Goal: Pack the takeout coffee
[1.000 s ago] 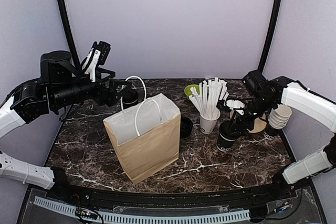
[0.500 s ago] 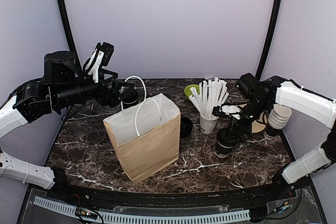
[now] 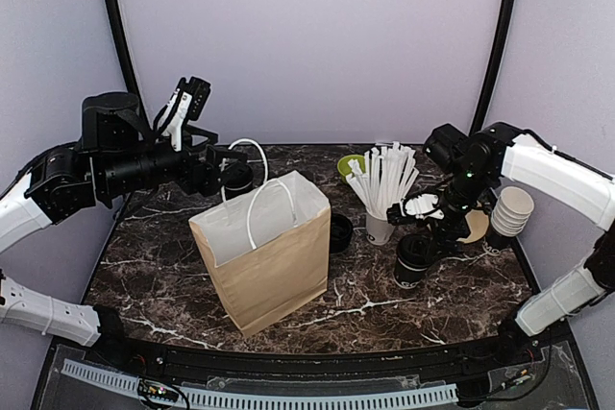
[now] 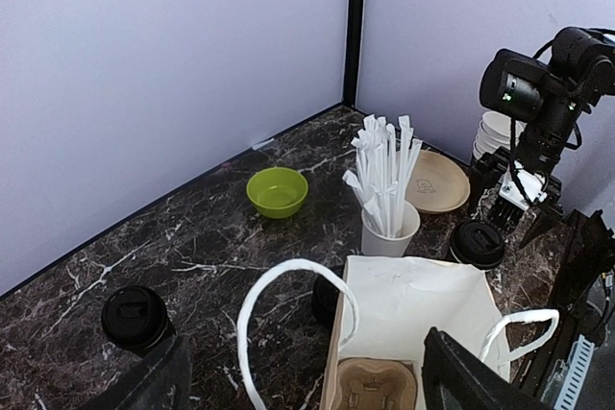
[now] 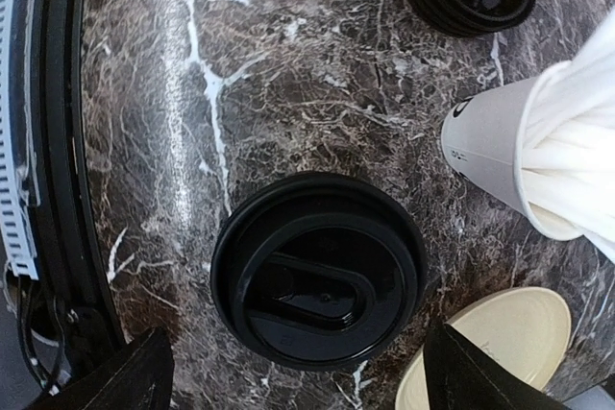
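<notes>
Bag (image 3: 264, 256) stands open near centre of the worktop (image 3: 163, 247). The cardboard carrier (image 4: 375, 386) sits in its bottom, and no cup shows in it yet, so I read packing as not started.

Right end effector (image 5: 300, 352) is released, fingers spread wide. It's directly over the right coffee (image 5: 317, 280), which stands lidded and upright on the worktop right of the bag. Fingers flank the lid from above with no contact visible. Looks like the pre-grasp on the first cup.

Next move, as I see it:
- Drop straight down and close on the cup wall below the lid rim, not on the lid, since the lid could pop.
- Little room here: the straw cup (image 3: 382, 225) is just beside it on the far-left and the plate (image 3: 473, 228) just behind. Keep the fingers off both.
- Lift vertically clear of the straws, cross over the lid stack (image 3: 339, 232) and lower into a carrier slot.

Left end effector (image 4: 306, 372) is also released and empty. It hangs above the bag's far-left side, looking down into the mouth. The second coffee (image 4: 135, 317) stands at the back-left of the worktop, near it but untouched. This arm could steady the bag or take that cup.
</notes>
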{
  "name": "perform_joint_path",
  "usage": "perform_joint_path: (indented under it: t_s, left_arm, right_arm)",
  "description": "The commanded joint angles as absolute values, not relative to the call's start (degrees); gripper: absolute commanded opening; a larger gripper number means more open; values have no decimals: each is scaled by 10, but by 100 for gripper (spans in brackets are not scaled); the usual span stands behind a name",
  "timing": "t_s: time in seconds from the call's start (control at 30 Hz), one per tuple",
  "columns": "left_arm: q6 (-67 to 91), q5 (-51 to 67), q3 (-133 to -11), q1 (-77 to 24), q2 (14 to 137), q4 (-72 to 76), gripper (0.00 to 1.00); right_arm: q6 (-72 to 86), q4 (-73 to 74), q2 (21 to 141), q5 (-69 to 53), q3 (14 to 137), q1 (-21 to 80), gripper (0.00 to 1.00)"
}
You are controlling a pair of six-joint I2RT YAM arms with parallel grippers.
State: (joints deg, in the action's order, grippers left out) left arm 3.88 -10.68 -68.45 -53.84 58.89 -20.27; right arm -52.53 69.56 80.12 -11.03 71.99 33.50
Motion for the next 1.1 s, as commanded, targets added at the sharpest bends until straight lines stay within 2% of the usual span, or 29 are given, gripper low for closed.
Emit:
perform_joint_path:
  t_s: [0.0,0.4,0.9,1.07]
  left_arm:
    - [52,-97,-704,-536,585,-211,85]
    - [58,-105,-693,-536,561,-199,85]
    - [58,-95,-698,-535,575,-204,85]
    - [60,-94,-692,-535,574,-199,85]
  right_arm:
    - [-612,720,821,-82,751,354,93]
    - [-632,706,860,-86,749,361,95]
    - [-608,673,854,-75,702,362,78]
    - [-599,657,852,-61,686,364,79]
